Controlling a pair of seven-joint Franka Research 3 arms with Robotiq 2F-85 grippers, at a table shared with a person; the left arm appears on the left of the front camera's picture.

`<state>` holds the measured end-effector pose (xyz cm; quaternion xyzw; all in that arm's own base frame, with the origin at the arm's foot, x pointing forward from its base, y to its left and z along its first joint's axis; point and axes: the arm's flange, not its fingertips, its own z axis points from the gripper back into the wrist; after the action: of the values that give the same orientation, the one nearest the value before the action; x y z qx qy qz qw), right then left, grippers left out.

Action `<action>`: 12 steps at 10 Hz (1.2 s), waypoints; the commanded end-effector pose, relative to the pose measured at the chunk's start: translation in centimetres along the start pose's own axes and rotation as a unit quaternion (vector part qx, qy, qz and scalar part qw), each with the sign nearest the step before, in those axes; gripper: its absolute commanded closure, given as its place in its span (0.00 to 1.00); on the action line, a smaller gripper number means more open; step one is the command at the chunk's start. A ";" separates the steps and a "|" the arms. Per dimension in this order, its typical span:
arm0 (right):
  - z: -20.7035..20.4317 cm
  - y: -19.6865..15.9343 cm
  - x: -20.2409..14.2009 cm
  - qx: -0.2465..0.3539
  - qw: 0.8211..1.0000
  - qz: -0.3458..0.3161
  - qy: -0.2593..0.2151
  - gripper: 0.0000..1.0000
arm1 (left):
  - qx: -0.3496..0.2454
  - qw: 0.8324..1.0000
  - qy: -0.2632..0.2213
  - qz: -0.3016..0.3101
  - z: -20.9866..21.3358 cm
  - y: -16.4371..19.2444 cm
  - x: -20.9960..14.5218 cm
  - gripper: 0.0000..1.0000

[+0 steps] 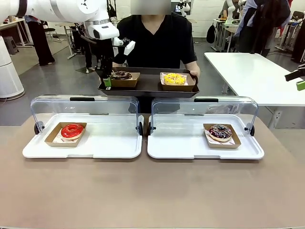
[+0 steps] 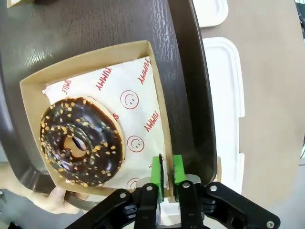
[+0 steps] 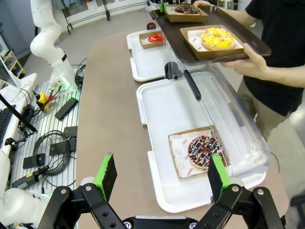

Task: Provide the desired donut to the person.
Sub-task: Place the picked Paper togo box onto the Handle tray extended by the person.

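The person (image 1: 157, 38) in the black shirt stands at the top middle of the front picture and holds a dark tray (image 1: 147, 88) over the far edge of the table. Two paper boxes sit on the tray. The box (image 2: 95, 62) on the left side has a chocolate donut (image 1: 121, 75) with nut bits in it, and the one on the right has a yellow donut (image 1: 174, 78). The left claw (image 1: 107, 78) reaches down to the left end of the tray. In the left wrist picture, at the bottom middle, its green pads (image 2: 157, 176) stand with the side wall of the chocolate donut's box between them. How hard it presses on that wall, if at all, is not clear. The right claw (image 3: 162, 176) fills the bottom of the right wrist picture. It is wide open and has nothing in it. It hangs above the table, near a white tray (image 3: 162, 109) with a sprinkle donut (image 3: 202, 150) in a box. In the lower left of the front picture, a red donut (image 1: 72, 130) sits in a box on another white tray (image 1: 109, 143). Each white tray has a clear lid (image 1: 86, 107) standing open behind it.
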<state>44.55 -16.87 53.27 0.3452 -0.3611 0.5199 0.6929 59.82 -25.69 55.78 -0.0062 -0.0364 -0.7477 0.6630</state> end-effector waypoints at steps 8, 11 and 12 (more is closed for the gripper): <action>-0.1 0.0 -0.1 -0.003 1.000 -0.003 0.001 0.00 | 0.007 1.000 -0.007 -0.011 0.9 0.1 0.3 0.00; -0.1 0.0 -0.1 -0.003 1.000 -0.003 0.001 0.00 | 0.007 1.000 -0.014 -0.005 1.0 -0.6 -0.1 0.00; -0.1 0.0 -0.1 -0.003 1.000 -0.003 0.001 0.00 | 0.006 1.000 -0.019 -0.007 1.4 -0.6 -0.1 0.00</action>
<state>44.55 -16.86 53.27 0.3453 -0.3611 0.5199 0.6929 59.61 -25.91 56.53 -0.0037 -0.0440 -0.7489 0.6612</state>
